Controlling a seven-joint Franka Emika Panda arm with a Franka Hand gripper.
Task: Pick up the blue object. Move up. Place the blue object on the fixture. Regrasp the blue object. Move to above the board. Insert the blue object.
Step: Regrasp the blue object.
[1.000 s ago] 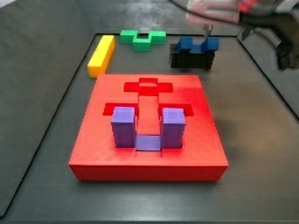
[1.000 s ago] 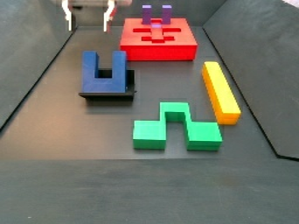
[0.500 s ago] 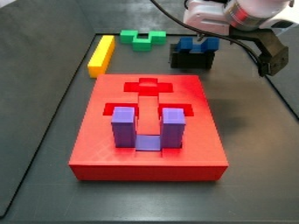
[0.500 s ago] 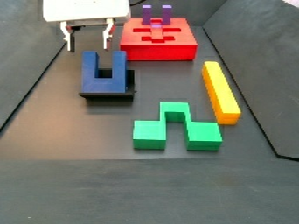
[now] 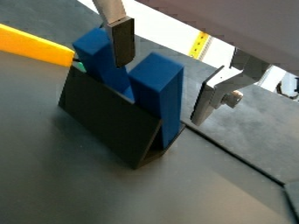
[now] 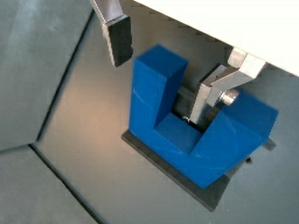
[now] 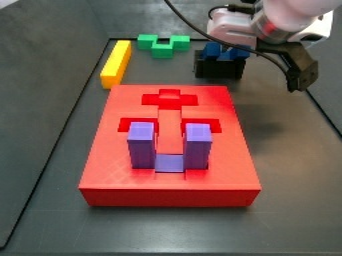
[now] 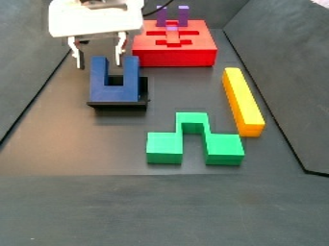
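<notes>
Gripper (image 6: 163,66) fingers spread astride one leg of blue object (image 6: 193,118) (not pinching), on fixture (image 8: 134,102)

Pincer (image 7: 230,47) hides a small part of blue object (image 7: 225,52); fixture (image 7: 214,69) partly covered.

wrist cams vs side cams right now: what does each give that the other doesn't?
Only a wrist view: the finger outside one leg of the blue object, the other down in its slot, not yet clamped.
Only a side view: the board, purple piece, green block.
Both: the open gripper, the blue object, the fixture, the yellow bar.
</notes>
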